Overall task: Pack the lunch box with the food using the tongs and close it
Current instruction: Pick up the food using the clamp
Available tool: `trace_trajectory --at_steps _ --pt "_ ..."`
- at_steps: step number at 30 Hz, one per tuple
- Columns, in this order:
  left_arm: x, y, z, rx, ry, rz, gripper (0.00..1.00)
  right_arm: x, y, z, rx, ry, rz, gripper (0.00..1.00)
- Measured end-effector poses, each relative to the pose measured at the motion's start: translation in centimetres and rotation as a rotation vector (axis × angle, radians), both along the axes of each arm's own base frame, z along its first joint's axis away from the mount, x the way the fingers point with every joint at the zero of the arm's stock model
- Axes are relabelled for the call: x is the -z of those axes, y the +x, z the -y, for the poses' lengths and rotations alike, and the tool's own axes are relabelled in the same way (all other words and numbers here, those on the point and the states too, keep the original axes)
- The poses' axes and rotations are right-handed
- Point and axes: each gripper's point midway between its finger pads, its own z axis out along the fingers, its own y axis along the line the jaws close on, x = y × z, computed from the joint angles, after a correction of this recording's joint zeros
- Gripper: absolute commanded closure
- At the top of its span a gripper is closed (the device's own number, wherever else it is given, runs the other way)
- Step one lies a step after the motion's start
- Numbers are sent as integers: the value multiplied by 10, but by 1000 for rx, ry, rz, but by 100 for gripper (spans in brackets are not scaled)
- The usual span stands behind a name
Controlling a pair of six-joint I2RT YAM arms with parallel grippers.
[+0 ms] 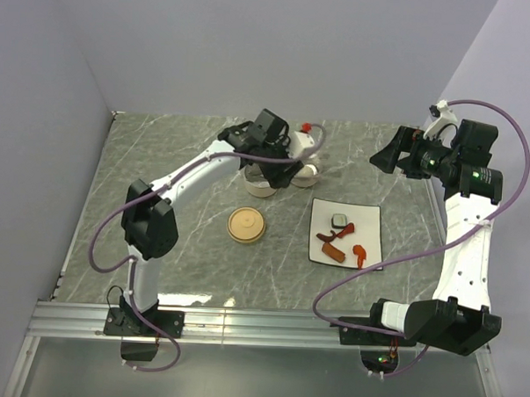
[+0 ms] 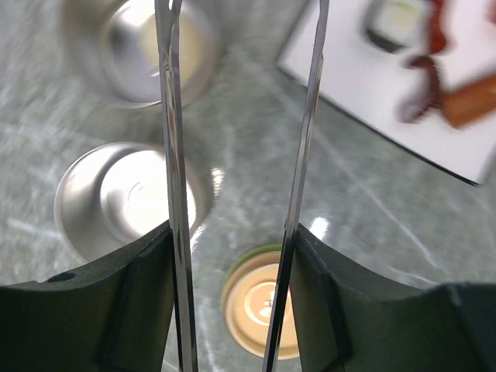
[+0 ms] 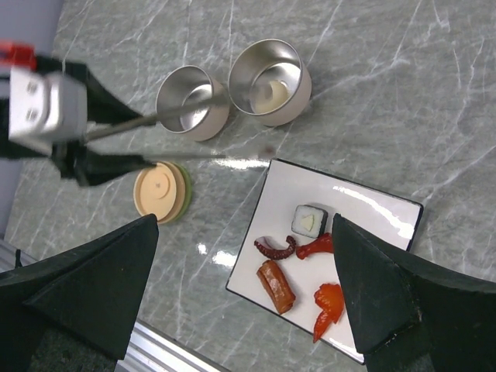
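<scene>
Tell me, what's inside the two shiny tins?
One tin holds a pale rounded piece. The other tin looks empty, though the tongs cross part of it.

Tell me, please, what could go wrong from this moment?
1. The thin, smooth tongs could slip or twist in the left gripper.
2. Their tips hang close to the tins; a low swing toward the plate might knock one over.

A robotics lab. Plain pale walls [image 1: 254,49] box in a marble-patterned counter [image 1: 179,151]; the left arm [image 1: 189,171] and right arm [image 1: 463,260] stand bolted to an aluminium rail [image 1: 259,326] at its near edge.
</scene>
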Motion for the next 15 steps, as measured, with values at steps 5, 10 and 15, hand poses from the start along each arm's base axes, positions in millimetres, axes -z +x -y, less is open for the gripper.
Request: trace_trajectory --at_steps 5,10,15 --pt "-9 -39 25 158 0 12 42 0 0 1 -9 -13 1 0" --pt "3 -51 23 234 59 13 42 -4 0 1 -16 -23 14 0" --pt "24 -56 22 307 127 9 43 -4 -1 3 -15 -28 15 0"
